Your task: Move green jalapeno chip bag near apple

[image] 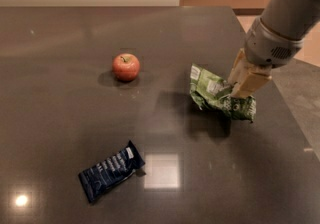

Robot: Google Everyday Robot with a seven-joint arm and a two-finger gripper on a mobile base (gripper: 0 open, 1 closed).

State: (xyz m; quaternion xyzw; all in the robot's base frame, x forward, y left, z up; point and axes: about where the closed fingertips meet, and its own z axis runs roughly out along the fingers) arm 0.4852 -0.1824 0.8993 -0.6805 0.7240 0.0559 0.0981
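The green jalapeno chip bag (216, 94) is crumpled light-green foil with white label panels. It hangs a little above the dark table, right of centre, with its shadow below it. My gripper (241, 88) comes down from the upper right and is shut on the bag's right part. The apple (126, 66) is small, round and red-orange with a short stem. It sits on the table to the left of the bag, roughly a bag's length away.
A dark blue snack bar wrapper (111, 170) lies at the lower left. The dark table (60, 118) has its right edge close behind my arm, with floor beyond. A pale wall runs along the back.
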